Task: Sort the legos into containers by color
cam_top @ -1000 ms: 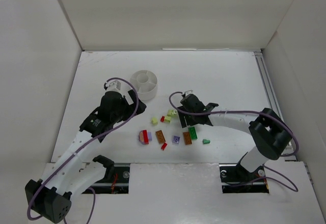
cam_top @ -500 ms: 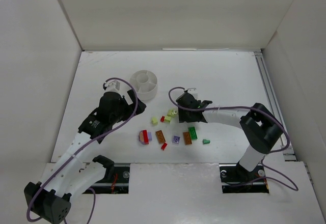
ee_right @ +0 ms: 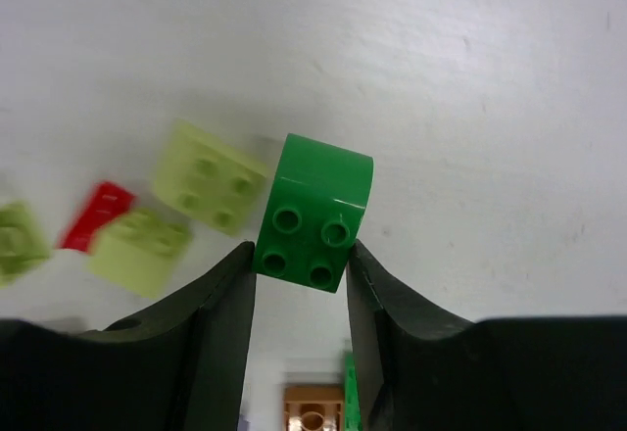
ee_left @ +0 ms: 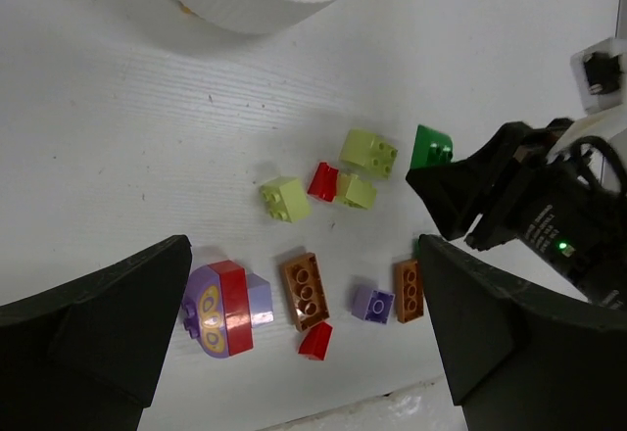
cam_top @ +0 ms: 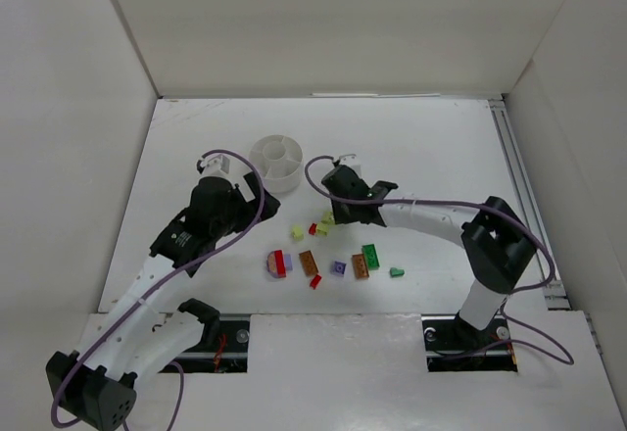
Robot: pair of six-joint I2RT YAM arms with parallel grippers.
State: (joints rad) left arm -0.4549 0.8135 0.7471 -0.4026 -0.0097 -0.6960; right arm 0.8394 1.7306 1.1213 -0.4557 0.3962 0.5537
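Gripping, right gripper (ee_right: 302,257): its two dark fingers are pinching a green four-stud brick (ee_right: 313,214) by its opposite sides, studs facing the wrist camera.
Green brick's place: it is being carried in the air over the far edge of the loose pile, just beside a pale yellow brick (ee_right: 209,189).
Left gripper (ee_left: 304,328): its jaws are standing wide apart, holding nothing, and hanging off the far left side of the pile.
Loose legos under the left wrist: three pale yellow bricks (ee_left: 284,199) and a red piece (ee_left: 323,181) are lying close together. Nearer are two orange-brown bricks (ee_left: 306,289), a lavender brick (ee_left: 372,304), a small red piece (ee_left: 315,341) and a lavender-and-red stack (ee_left: 223,306).
Top view extras: a green brick (cam_top: 370,256) and a small green piece (cam_top: 397,272) are lying on the right of the pile.
In the way: the right arm's black wrist (ee_left: 534,211) is blocking the left wrist's view of the pile's right side.
White tub (cam_top: 279,184): it is standing on the table (cam_top: 421,147) beyond the pile, between the two grippers. Its wedge compartments are showing only white floor from above.
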